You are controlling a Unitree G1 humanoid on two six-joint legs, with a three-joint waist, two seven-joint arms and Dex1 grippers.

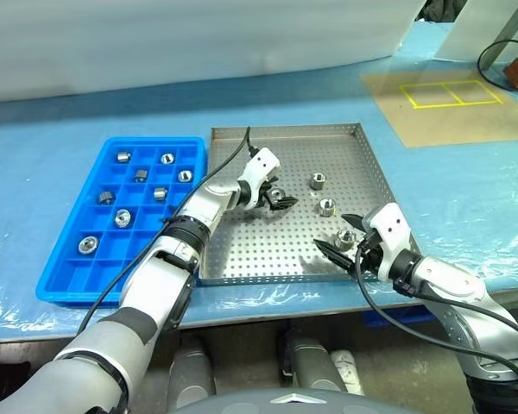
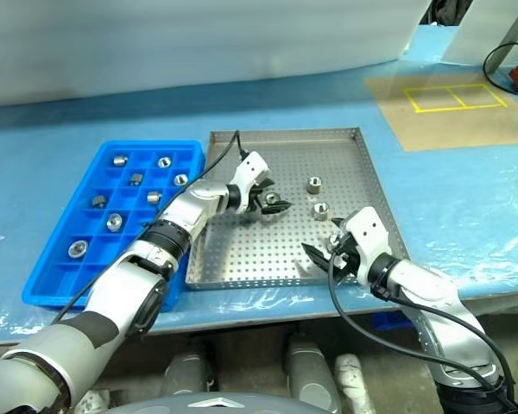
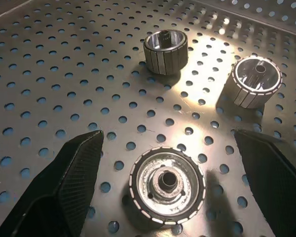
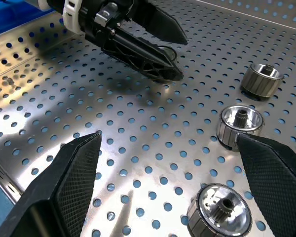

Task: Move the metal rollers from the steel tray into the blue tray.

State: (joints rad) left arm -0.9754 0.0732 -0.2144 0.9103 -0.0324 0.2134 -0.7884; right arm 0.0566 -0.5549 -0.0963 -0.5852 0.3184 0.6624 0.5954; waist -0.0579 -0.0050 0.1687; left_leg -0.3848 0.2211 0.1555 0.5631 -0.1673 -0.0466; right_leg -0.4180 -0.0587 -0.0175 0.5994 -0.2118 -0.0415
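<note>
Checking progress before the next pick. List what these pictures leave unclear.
- Left eye view: the left gripper covers the roller under it.
- Left eye view: the left arm hides the blue tray's near right compartments.
- Right wrist view: the nearest roller is cut off by the picture's edge.

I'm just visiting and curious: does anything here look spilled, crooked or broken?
Nothing stands out. The steel tray and blue tray lie flat side by side. Eight metal rollers sit singly in blue compartments, and four remain loose on the steel tray. The left gripper and right gripper are open over it.
</note>
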